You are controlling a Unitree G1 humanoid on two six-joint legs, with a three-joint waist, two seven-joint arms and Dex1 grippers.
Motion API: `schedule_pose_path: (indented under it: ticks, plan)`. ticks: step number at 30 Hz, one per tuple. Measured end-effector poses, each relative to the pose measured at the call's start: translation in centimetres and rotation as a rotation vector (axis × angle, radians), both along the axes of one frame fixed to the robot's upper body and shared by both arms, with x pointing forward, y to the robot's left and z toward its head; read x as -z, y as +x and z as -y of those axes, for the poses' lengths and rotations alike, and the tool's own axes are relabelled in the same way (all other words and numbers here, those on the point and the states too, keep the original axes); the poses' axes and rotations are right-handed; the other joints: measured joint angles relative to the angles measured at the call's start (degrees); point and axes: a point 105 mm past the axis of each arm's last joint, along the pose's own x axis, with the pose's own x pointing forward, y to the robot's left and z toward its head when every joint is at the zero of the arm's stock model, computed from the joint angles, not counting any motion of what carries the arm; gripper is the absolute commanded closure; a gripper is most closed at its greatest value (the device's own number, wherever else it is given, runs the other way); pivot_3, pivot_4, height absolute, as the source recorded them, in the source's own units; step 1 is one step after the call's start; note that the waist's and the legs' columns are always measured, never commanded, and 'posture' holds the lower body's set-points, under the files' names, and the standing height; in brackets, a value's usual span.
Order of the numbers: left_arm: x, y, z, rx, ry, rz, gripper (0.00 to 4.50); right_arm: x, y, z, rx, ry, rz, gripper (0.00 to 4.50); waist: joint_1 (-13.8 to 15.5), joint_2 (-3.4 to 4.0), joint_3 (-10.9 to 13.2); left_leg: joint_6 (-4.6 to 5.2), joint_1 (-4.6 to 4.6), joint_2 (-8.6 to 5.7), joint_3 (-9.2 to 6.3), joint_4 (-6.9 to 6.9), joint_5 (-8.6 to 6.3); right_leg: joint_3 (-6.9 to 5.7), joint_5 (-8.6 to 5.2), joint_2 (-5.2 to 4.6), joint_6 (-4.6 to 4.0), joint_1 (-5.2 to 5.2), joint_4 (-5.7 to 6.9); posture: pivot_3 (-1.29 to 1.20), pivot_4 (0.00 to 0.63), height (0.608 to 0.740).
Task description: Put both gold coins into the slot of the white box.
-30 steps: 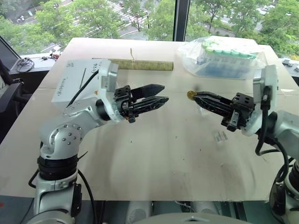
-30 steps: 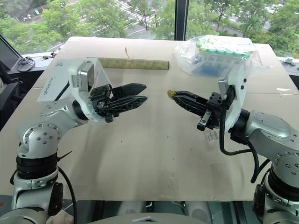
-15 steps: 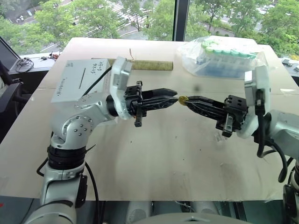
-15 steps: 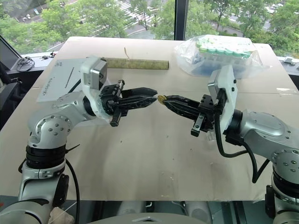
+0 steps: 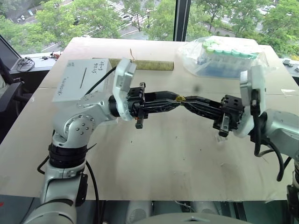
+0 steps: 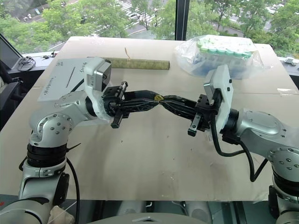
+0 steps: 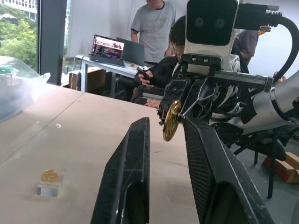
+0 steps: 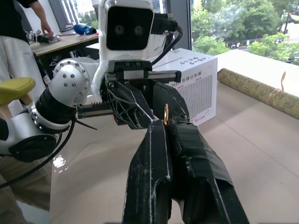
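The white box (image 5: 80,78) sits at the far left of the worktop (image 5: 168,154), its slot (image 5: 82,75) not yet fed. Mid-air at centre, the right end effector (image 5: 183,99), fully closed, pinches one gold coin (image 7: 171,120) between the left end effector's (image 5: 175,100) parted fingers. The other coin (image 7: 49,176) rests on a small clear piece on the worktop.

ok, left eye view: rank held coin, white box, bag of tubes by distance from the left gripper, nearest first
1. gold coin: at the left gripper tips, held by the right gripper.
2. white box: back on the robot's left.
3. bag of tubes: far corner, robot's right.
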Motion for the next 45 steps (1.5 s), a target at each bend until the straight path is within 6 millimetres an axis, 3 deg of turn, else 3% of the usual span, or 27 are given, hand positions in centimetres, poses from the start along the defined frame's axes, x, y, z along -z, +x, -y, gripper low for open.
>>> schedule_pose_path:
  ticks: [3,16,19,25,27,28,33,35,36,37,41,45]
  plan:
    - [0.0,0.0,0.0,0.007,0.000,-0.009,4.48,0.0,0.0,0.1,0.003,-0.005,0.000,4.50,0.07,0.00,0.00,0.00,0.00,0.00,0.00,0.00,0.00,0.00,0.00,0.00,0.00,0.00,0.00,0.00,0.150,0.740]
    - [-0.1,-0.6,-0.2,0.059,-0.015,-0.025,4.48,-0.2,-0.6,0.1,-0.036,0.008,-0.016,4.50,0.15,-0.01,0.00,0.00,0.00,0.00,0.00,0.01,0.00,0.00,0.00,0.00,0.00,0.00,0.00,0.00,0.150,0.740]
    - [-0.1,-0.6,-0.1,0.063,-0.015,-0.030,4.50,-0.2,-0.5,0.1,-0.030,0.004,-0.007,3.56,0.15,-0.01,0.00,0.00,0.00,0.00,0.00,0.01,0.00,0.00,0.00,0.00,0.00,0.00,0.00,0.00,0.150,0.740]
    - [-0.3,-0.6,-0.4,0.054,-0.030,-0.057,4.50,-0.4,-0.5,0.2,-0.035,0.014,-0.004,0.64,0.15,-0.01,0.00,0.00,0.00,0.00,-0.01,0.01,0.00,0.00,0.00,0.00,0.00,0.00,0.00,0.00,0.150,0.740]
    - [-0.6,-0.4,-0.7,0.032,-0.047,-0.063,4.50,-0.1,-0.3,0.6,-0.017,-0.004,-0.010,0.13,0.16,-0.01,0.00,0.00,0.00,0.00,-0.01,0.02,0.00,0.00,0.00,0.00,0.01,0.00,0.00,0.00,0.150,0.740]
    - [-0.6,-0.4,-0.8,0.026,-0.050,-0.064,4.50,-0.1,-0.2,0.7,-0.012,-0.007,-0.011,0.13,0.16,-0.01,0.01,0.00,0.00,0.00,-0.01,0.02,0.00,0.00,0.00,0.00,0.01,0.00,0.00,0.00,0.150,0.740]
    - [-1.9,1.8,-3.5,-0.284,-0.132,-0.052,4.50,0.1,0.5,3.4,0.068,-0.150,0.075,0.13,0.26,-0.07,0.06,0.00,0.00,0.00,-0.04,0.03,0.00,0.00,0.02,-0.01,0.05,0.01,0.00,0.00,0.150,0.740]
    - [-2.9,3.1,-4.5,-0.538,-0.115,0.022,4.50,-0.8,0.2,3.8,0.036,-0.171,0.166,0.13,0.26,-0.15,0.11,0.00,0.00,0.00,-0.06,0.05,0.00,0.01,0.05,0.00,0.12,0.02,0.00,0.00,0.150,0.740]
    - [-3.1,3.5,-4.8,-0.606,-0.106,0.041,4.50,-1.1,0.2,4.0,0.031,-0.170,0.183,0.13,0.26,-0.15,0.11,0.00,0.02,0.00,-0.05,0.05,0.00,0.02,0.10,-0.01,0.18,0.04,0.00,0.00,0.150,0.740]
    - [-4.1,4.7,-5.9,-0.841,-0.065,0.095,4.50,-1.9,0.4,4.3,-0.007,-0.092,0.186,0.13,0.25,-0.38,0.22,0.00,0.18,0.01,-0.07,0.05,0.00,0.00,0.13,0.02,0.25,0.24,0.00,0.00,0.150,0.740]
    - [-6.0,6.0,-8.3,-1.182,-0.014,0.155,4.50,-2.7,1.2,5.0,-0.058,-0.036,0.175,0.13,0.27,-0.44,0.29,0.00,0.22,-0.01,-0.09,0.12,0.01,0.00,0.12,0.03,0.21,0.33,0.00,0.00,0.150,0.740]
    - [-7.2,6.3,-11.5,-1.495,0.092,0.165,4.50,-3.9,2.3,5.2,-0.076,-0.049,0.299,0.13,0.20,-0.46,0.30,-0.01,0.24,-0.02,-0.10,0.08,0.00,0.00,0.15,0.03,0.28,0.34,-0.01,0.00,0.150,0.740]
